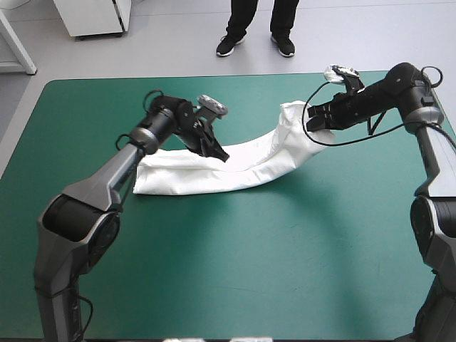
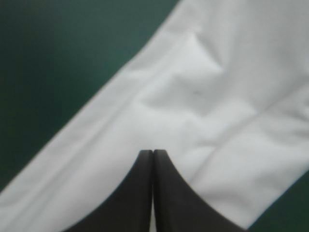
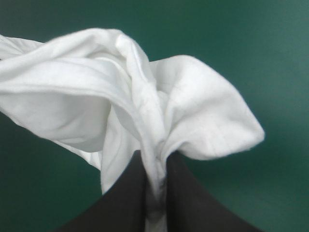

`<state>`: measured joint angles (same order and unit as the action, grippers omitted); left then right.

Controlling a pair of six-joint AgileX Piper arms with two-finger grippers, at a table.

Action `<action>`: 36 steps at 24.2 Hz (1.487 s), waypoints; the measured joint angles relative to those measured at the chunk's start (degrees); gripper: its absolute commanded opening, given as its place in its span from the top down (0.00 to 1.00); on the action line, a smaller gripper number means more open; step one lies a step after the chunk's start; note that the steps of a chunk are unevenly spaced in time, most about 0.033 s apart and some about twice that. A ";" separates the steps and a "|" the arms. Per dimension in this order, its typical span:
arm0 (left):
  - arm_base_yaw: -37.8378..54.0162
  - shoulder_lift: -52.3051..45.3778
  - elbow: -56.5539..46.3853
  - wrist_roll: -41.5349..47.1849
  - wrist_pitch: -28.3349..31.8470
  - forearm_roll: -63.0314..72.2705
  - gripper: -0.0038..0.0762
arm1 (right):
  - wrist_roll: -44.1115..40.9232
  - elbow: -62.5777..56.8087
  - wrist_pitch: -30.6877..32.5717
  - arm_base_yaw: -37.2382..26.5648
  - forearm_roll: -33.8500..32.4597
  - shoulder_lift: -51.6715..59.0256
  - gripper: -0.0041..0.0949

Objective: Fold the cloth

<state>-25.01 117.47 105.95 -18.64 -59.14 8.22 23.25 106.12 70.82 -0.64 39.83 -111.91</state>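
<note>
High view: a white short-sleeved cotton T-shirt (image 1: 214,174), folded into a long band, lies on the teal-green table cover (image 1: 249,271) from left of centre and curves up towards the upper right of the frame. The left gripper (image 1: 222,155) is at the band's far edge near the middle. The right gripper (image 1: 311,122) holds the raised upper-right end. Left wrist view: the left gripper (image 2: 153,152) has its black fingers clenched into one point over the flat T-shirt (image 2: 203,96). No fabric is nipped between them. Teal-green cover (image 2: 58,58) shows beside the band. Right wrist view: the right gripper (image 3: 155,157) is grasping a gathered fold of the T-shirt (image 3: 72,96), which billows ahead of the fingers above the cover (image 3: 241,48).
</note>
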 measured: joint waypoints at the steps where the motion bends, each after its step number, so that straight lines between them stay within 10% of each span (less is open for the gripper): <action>1: 1.20 -1.90 0.54 0.24 -0.85 -1.00 0.96 | 0.12 0.00 -0.11 0.29 0.83 0.00 0.97; 12: 21.78 -22.06 1.33 0.72 -6.74 -3.74 0.96 | 1.00 2.08 -8.49 16.80 7.49 -0.68 0.97; 26: 22.47 -26.94 -0.85 1.89 -7.41 -4.69 0.96 | -1.35 19.41 -11.52 32.77 8.90 -18.79 0.97; 36: 22.49 -27.06 -2.21 2.01 -7.39 -5.19 0.96 | 2.78 21.17 -11.67 33.27 9.39 -20.26 0.51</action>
<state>-2.52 90.41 103.74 -16.64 -66.53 3.02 26.02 127.29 59.15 32.63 49.21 -132.18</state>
